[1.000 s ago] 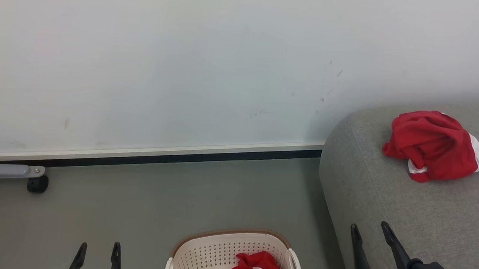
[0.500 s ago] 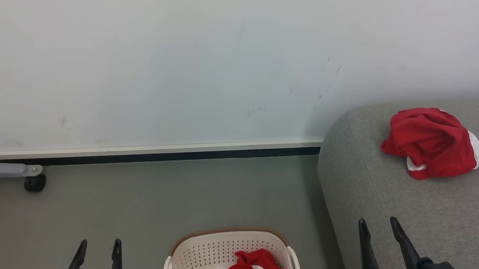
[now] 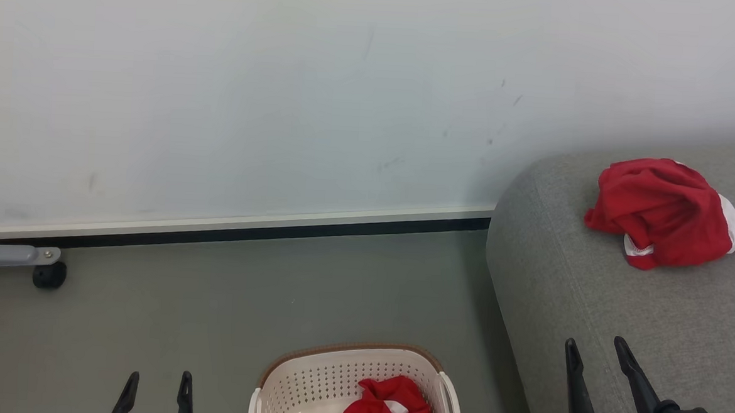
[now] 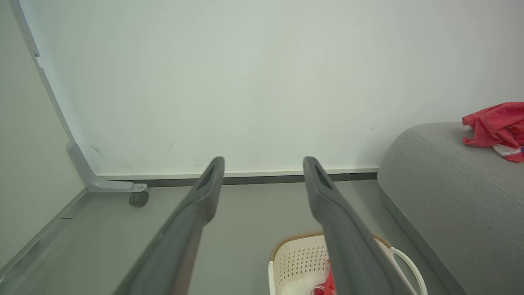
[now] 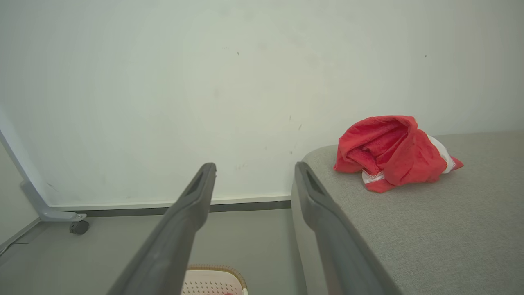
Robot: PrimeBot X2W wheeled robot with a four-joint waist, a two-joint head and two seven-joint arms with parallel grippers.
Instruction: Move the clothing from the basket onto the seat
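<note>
One crumpled red garment (image 3: 666, 213) with a white trim band lies on top of the seat (image 3: 588, 319), set back from the seat's rounded end edge and nearer its far side by the wall (image 3: 285, 101). A second red garment (image 3: 385, 409) sits bunched inside the basket (image 3: 347, 351), toward the basket's right side. The basket stands on the grey floor (image 3: 243, 294), near the foot of the seat's rounded end but apart from it, with a strip of floor between the two. The left gripper (image 3: 158, 377) hangs over the floor to the left of the basket, clear of its rim, its two dark fingers (image 4: 327, 213) spread apart with nothing between them. The right gripper (image 3: 593, 343) shows over the near part of the seat, close to the seat's end edge and well apart from the garment lying there; its fingers are likewise spread and hold nothing. A white and black skirting board (image 3: 247, 230) runs along the foot of the wall, and at the floor's far left edge a grey metal leg ends in a small black caster (image 3: 49, 275) just beside that board
</note>
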